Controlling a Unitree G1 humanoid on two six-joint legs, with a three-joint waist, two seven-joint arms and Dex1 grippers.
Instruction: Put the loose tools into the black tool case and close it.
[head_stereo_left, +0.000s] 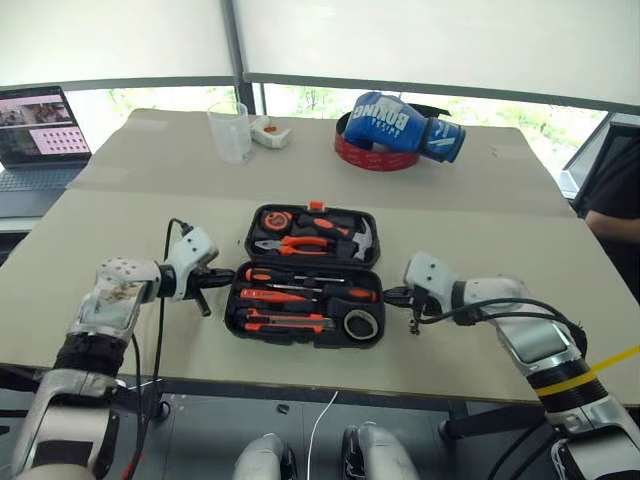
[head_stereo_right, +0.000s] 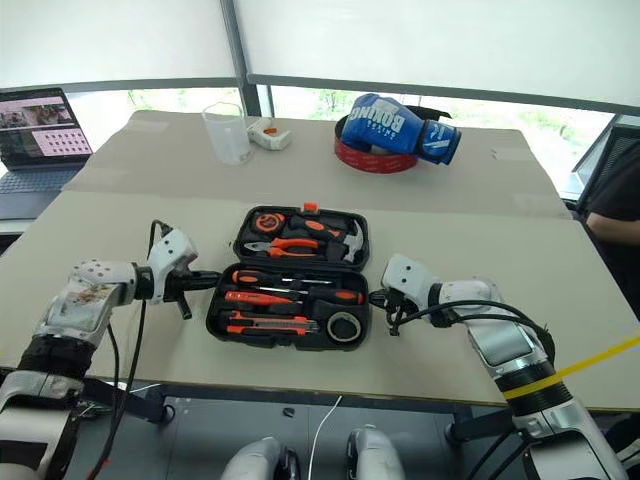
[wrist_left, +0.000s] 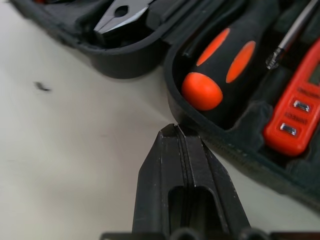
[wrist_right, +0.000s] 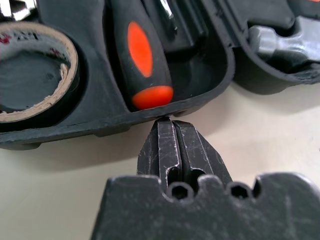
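Both grippers are clenched on nothing: the left gripper (head_stereo_left: 222, 279) and right gripper (head_stereo_left: 390, 295) press their tips at the near half's end walls of the open case (head_stereo_left: 305, 333), centre frame on the tabletop (head_stereo_left: 120, 230). Tools look stowed; lift both ends evenly, folding this half over.

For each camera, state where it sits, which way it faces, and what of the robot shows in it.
Left eye and right eye views: on the head, looking forward and down at the open black tool case on the table; both arms show.
Left wrist view: on the left wrist, looking along the shut left tool at the case's edge and a screwdriver.
Right wrist view: on the right wrist, looking along the shut right tool at the case's edge and the tape roll.
All views share the case.
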